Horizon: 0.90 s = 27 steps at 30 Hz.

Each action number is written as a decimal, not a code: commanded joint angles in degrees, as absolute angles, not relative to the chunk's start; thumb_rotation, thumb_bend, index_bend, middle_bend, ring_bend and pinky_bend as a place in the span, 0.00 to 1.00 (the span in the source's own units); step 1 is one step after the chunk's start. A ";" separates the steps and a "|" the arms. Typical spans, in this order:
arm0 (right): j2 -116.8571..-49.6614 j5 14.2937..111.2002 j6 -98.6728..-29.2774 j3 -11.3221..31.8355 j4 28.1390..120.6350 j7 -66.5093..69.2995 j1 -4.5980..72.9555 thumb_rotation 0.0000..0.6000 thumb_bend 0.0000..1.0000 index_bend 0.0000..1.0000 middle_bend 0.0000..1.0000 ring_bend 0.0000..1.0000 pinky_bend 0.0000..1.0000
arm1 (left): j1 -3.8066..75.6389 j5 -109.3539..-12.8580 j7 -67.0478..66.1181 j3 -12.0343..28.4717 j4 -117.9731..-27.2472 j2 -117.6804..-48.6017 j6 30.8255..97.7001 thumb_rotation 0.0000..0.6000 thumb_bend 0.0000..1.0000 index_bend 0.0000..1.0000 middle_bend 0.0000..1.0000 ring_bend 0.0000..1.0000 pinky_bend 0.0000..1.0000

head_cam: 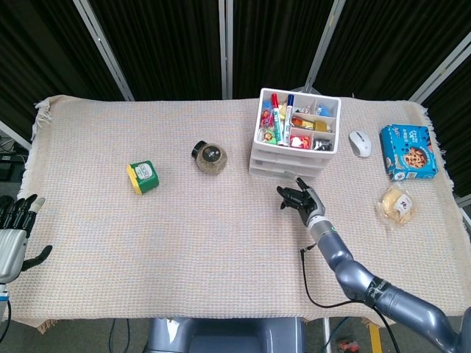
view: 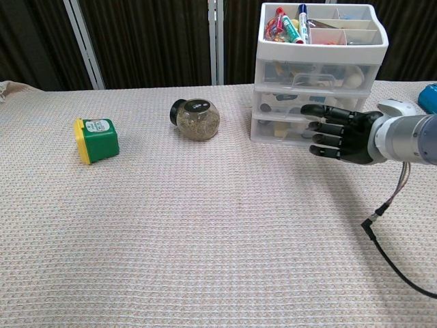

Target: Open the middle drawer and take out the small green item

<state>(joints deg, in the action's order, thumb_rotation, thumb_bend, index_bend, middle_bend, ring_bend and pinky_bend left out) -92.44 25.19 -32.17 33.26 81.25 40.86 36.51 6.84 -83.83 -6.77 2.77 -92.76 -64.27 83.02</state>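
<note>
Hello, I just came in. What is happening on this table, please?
The robot's right hand reaches, fingers apart, toward the front of the white drawer unit, which looks closed. It holds nothing yet. The left hand waits open at the table's edge. A green container and a jar lie nearby.

The white plastic three-drawer organizer (view: pixel 321 75) stands just behind the black right hand (view: pixel 339 133). The round glass jar with a black lid (view: pixel 196 119) lies to that hand's left, and the green and yellow box (view: pixel 96 139) further left. A white computer mouse (head_cam: pixel 359 143), blue cookie box (head_cam: pixel 408 151) and wrapped pastry (head_cam: pixel 397 204) lie to its right.
</note>
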 commanded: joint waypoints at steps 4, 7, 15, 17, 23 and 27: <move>-94.17 24.91 -31.49 33.84 78.74 41.00 37.63 1.00 0.23 0.21 0.78 0.79 0.66 | 6.84 -83.83 -6.69 2.75 -92.80 -64.25 83.01 1.00 0.28 0.00 0.00 0.00 0.00; -95.72 24.51 -30.65 34.62 76.39 41.49 38.63 1.00 0.23 0.23 0.78 0.79 0.66 | 6.84 -83.82 -6.51 2.76 -92.75 -64.23 82.98 1.00 0.28 0.00 0.00 0.00 0.00; -98.37 24.82 -29.91 35.89 72.26 41.57 40.30 1.00 0.24 0.26 0.78 0.79 0.66 | 6.88 -83.93 -6.12 2.72 -92.61 -64.20 82.95 1.00 0.28 0.00 0.00 0.00 0.00; -99.00 24.98 -29.68 36.22 71.36 41.62 40.63 1.00 0.25 0.27 0.78 0.79 0.66 | 6.89 -83.99 -5.94 2.70 -92.54 -64.15 82.92 1.00 0.28 0.00 0.00 0.00 0.00; -99.91 25.31 -29.02 37.07 70.76 42.00 40.83 1.00 0.26 0.31 0.78 0.79 0.66 | 6.93 -84.08 -5.59 2.66 -92.42 -64.10 82.85 1.00 0.28 0.00 0.00 0.00 0.00; -100.36 25.31 -28.55 37.32 70.32 41.92 41.16 1.00 0.26 0.33 0.78 0.79 0.66 | 6.92 -84.14 -5.55 2.63 -92.40 -64.11 82.90 1.00 0.28 0.00 0.00 0.00 0.00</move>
